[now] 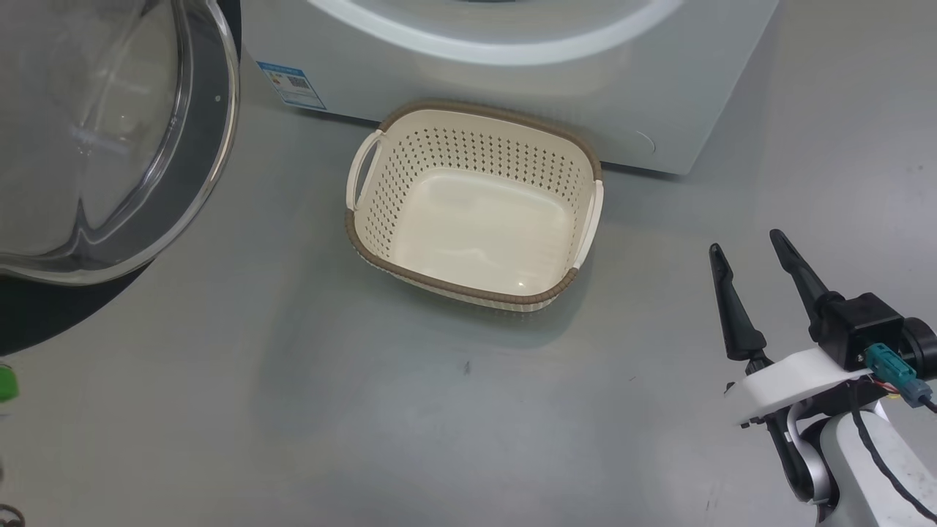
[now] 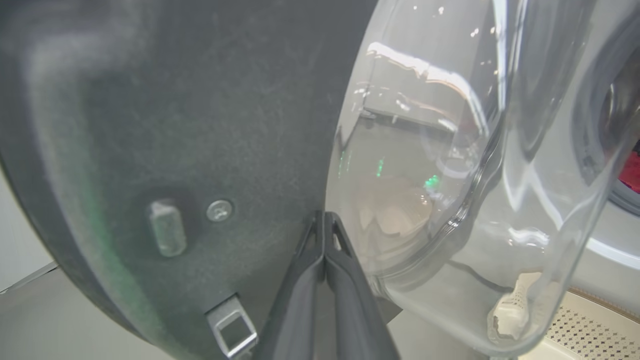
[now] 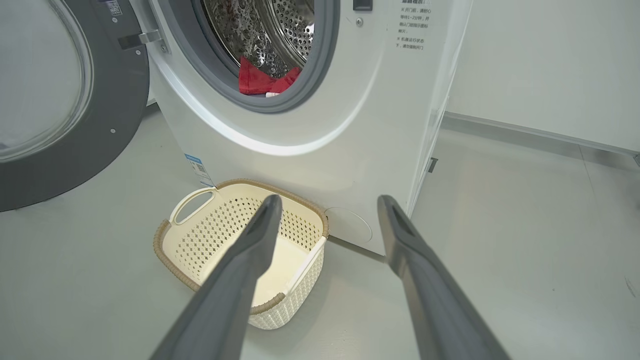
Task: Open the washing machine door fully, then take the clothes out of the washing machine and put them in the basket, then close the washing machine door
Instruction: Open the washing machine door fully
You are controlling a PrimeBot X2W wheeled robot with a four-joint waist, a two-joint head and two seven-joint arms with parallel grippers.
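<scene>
**Door swung wide, red clothes in the drum, basket at the machine's foot**

The washing machine [image 3: 320, 150] carries little writing that can be read. A small blue sticker [image 1: 291, 84] with a square code sits low on its front, at the corner nearest the door; its print is too small to make out. High on the front, to the right of the drum opening, are a few lines of grey Chinese print [image 3: 412, 27], also too fine to read. Beside them is a small dark slot [image 3: 362, 5]. Low on the front, right of the basket, a round cover panel [image 3: 348, 225] is outlined.

The washing machine door [image 1: 110, 146] stands open on the machine's left, hung on a metal hinge [image 3: 142, 37]. Its clear bowl and black rim reach out over the grey floor [image 1: 293, 410]. The clothes [image 3: 260, 82] – red, with a bit of white – lie at the bottom of the drum, just behind the grey gasket.

The basket [image 1: 468, 146] stands on the floor just in front of the machine, below the opening; whether it touches the machine cannot be told.

The left gripper [image 2: 325, 220] has its fingers pressed together with nothing between them. Their tips are at the door's inner face, where the dark rim meets the glass, above a metal latch [image 2: 232, 327]. The right gripper [image 1: 745, 243] hangs spread wide and holds nothing – it is out from the machine's front, to the right of the basket and well apart from both. A small green object [image 1: 6, 382] shows at the picture's edge beneath the door.
</scene>
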